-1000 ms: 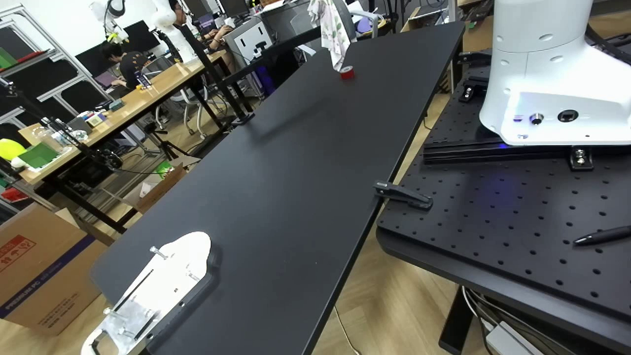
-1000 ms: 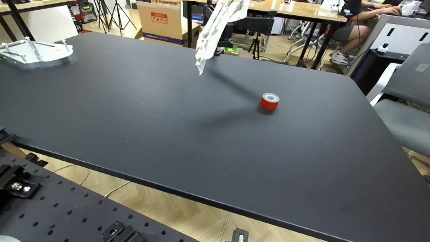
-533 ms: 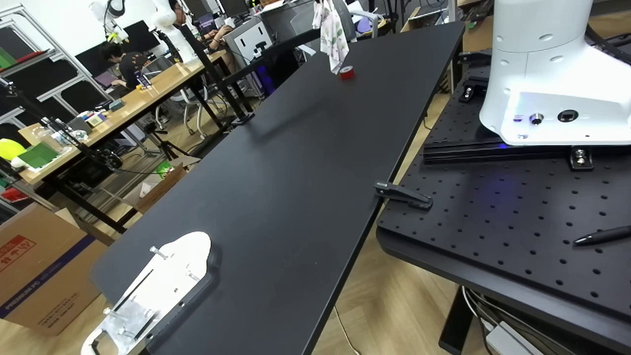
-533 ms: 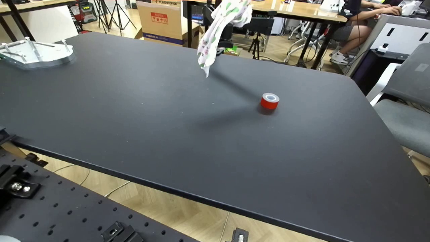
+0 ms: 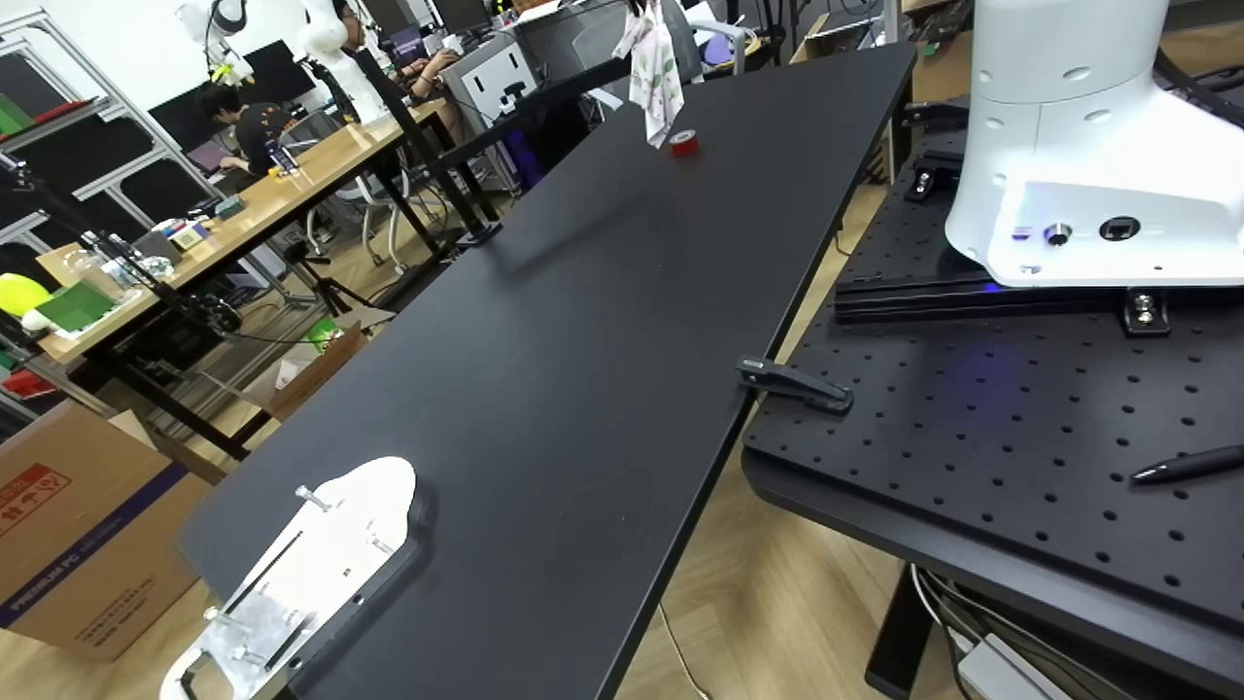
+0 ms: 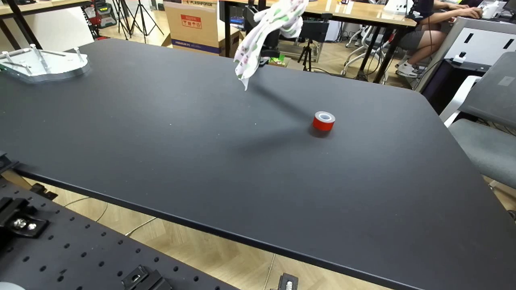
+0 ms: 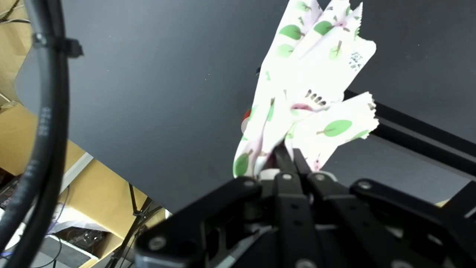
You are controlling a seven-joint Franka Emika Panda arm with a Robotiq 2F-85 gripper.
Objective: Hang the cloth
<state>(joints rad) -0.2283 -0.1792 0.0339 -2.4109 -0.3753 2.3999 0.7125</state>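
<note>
Pinching the bunched cloth [image 7: 316,70] in my closed gripper [image 7: 290,153], I hold it over the black table [image 6: 193,161], its loose end hanging down, with the red tape [image 6: 323,125] standing on the table apart from it.

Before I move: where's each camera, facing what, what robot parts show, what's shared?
In an exterior view: raised near the robot base, which shows; looks along the table.
In an exterior view: raised by the pegboard, looks across the table; a white sliver, perhaps robot base, shows.
Wrist view: on the wrist, looks down at the cloth; gripper and black cables show.
Both exterior views share cloth, tape roll.
</note>
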